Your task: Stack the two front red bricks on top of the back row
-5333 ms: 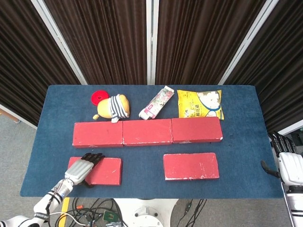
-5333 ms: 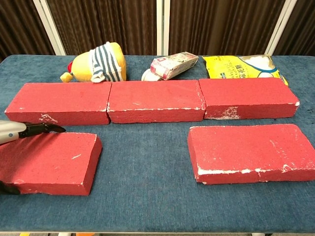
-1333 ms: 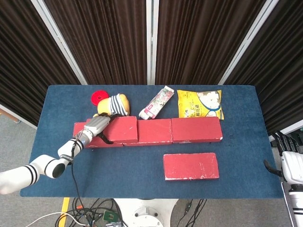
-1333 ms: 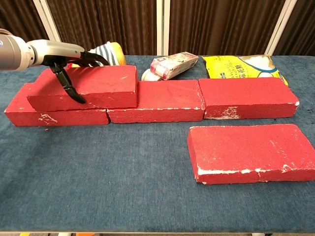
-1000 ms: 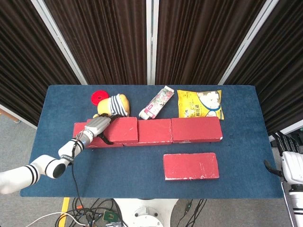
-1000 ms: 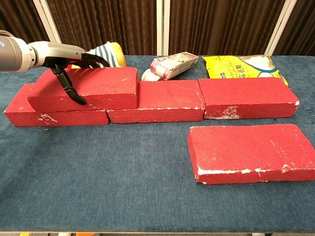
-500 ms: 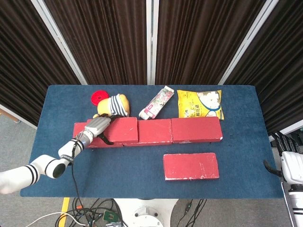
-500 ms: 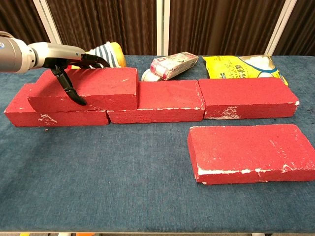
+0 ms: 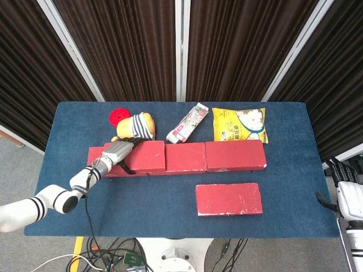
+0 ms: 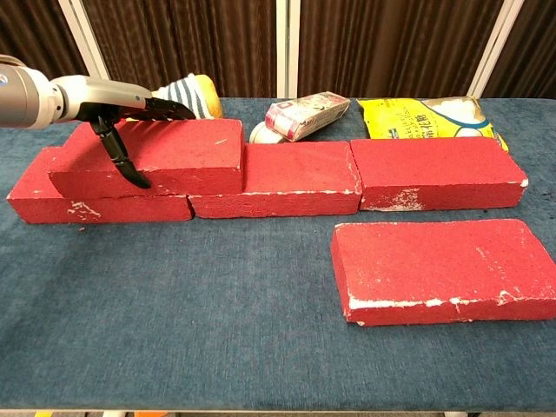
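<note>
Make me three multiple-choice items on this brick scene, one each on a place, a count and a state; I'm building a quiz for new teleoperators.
1. Where does the stacked brick lie?
A. On the left end of the back row
B. On the snack bag
C. On the front brick

2. How many red bricks lie flat in the front row?
A. None
B. One
C. Three

3. What is the left hand doing?
A. Hanging off the table
B. Holding the plush toy
C. Resting open on the stacked brick

Key: 1 A, since the chest view shows it atop the left back bricks; 2 B, since only the front brick lies there; 3 C, since its fingers lie on the brick's top and its thumb on the front face.
</note>
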{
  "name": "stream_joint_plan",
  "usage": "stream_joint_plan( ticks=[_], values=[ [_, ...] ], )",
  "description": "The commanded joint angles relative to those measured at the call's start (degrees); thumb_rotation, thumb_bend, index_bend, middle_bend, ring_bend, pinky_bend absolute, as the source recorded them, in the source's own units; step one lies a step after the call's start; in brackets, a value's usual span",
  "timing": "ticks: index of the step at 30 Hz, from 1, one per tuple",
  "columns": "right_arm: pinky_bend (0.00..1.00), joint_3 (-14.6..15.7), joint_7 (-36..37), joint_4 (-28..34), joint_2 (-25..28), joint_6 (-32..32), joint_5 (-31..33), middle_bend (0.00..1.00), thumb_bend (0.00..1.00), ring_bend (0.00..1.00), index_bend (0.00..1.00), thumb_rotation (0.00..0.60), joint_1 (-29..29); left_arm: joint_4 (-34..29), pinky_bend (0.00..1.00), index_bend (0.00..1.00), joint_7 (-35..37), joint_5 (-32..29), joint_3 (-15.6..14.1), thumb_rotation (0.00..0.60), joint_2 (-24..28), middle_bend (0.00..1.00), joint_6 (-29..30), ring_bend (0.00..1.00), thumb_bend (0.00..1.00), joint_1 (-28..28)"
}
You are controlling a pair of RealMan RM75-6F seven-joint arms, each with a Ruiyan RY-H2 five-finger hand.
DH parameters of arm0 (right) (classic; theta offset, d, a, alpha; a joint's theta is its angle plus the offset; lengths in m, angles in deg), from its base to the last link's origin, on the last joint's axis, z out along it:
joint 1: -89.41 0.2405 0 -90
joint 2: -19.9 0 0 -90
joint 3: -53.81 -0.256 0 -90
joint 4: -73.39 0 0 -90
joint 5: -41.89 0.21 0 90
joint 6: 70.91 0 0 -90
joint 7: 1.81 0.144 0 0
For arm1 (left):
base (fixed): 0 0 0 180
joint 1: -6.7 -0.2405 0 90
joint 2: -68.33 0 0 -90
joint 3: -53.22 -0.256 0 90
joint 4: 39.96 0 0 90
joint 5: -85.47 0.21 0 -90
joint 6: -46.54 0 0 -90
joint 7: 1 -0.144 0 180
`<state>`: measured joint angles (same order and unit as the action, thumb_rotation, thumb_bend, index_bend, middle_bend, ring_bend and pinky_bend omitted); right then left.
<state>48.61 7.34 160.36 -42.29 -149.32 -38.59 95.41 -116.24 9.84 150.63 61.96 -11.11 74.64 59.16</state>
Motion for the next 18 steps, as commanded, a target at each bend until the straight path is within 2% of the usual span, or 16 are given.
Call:
stream_joint_plan(
  ticks=[1, 18],
  values=[
    [0.0, 0.0, 0.0, 0.0, 0.0, -0.1, 0.0, 0.0, 0.24, 0.0, 0.0, 0.6, 0.0, -0.1, 0.0, 0.0, 0.2, 0.3, 0.2, 0.6, 0.1, 0.0, 0.3, 0.0, 0.0, -0.1],
    [0.0, 0.0, 0.1, 0.1, 0.2, 0.1, 0.1, 0.0, 0.24, 0.0, 0.0, 0.6, -0.1, -1.8, 0.0, 0.0, 0.1, 0.5, 0.4, 0.6, 1.2, 0.0, 2.0, 0.0, 0.0, -0.3]
  ],
)
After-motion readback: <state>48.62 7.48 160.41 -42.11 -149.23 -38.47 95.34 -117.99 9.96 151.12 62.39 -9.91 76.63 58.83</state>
